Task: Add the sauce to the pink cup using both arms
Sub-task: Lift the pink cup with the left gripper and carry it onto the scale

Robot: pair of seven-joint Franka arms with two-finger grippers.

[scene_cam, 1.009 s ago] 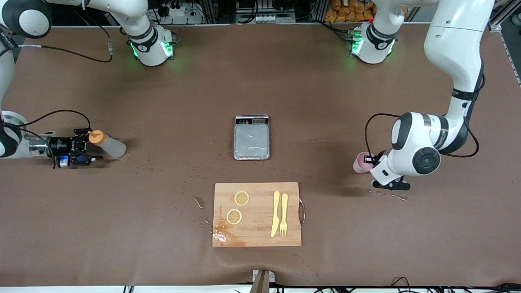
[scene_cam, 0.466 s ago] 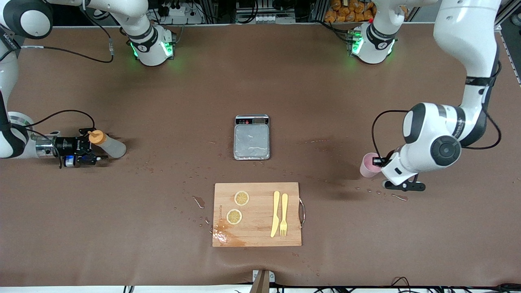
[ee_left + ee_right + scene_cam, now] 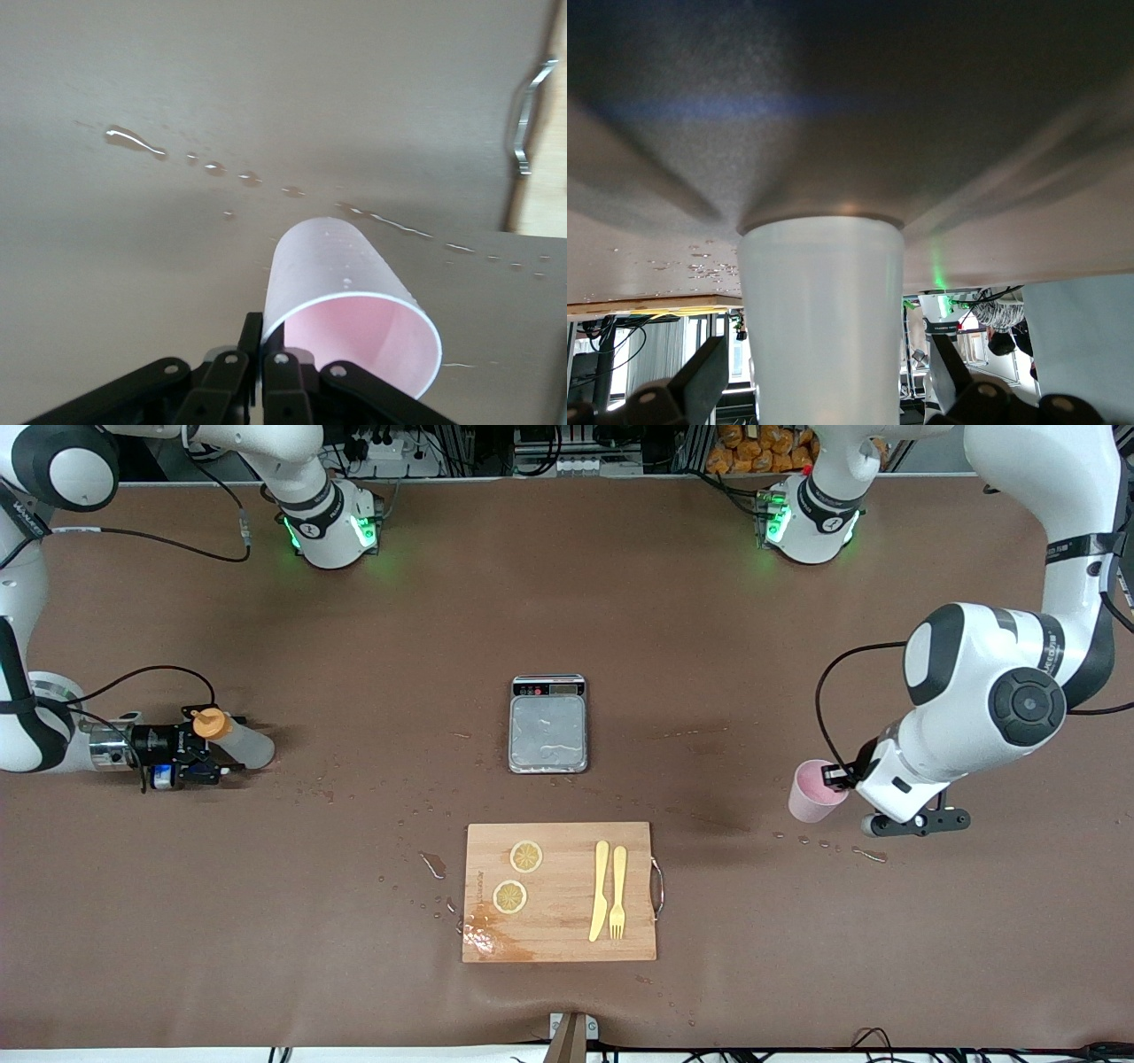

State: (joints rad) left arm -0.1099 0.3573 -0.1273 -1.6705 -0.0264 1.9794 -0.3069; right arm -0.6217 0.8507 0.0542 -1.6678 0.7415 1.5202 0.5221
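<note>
Since a second ago, the left gripper (image 3: 833, 776) carries the pink cup (image 3: 812, 792) farther from the scale (image 3: 548, 724), its fingers pinched shut on the rim. Well away toward the right arm's end, the right gripper (image 3: 215, 749) brackets the sauce (image 3: 232, 741) with jaws spread wide. That bottle looks light, soft and squeezable; mid-body seems the best hold.
</note>
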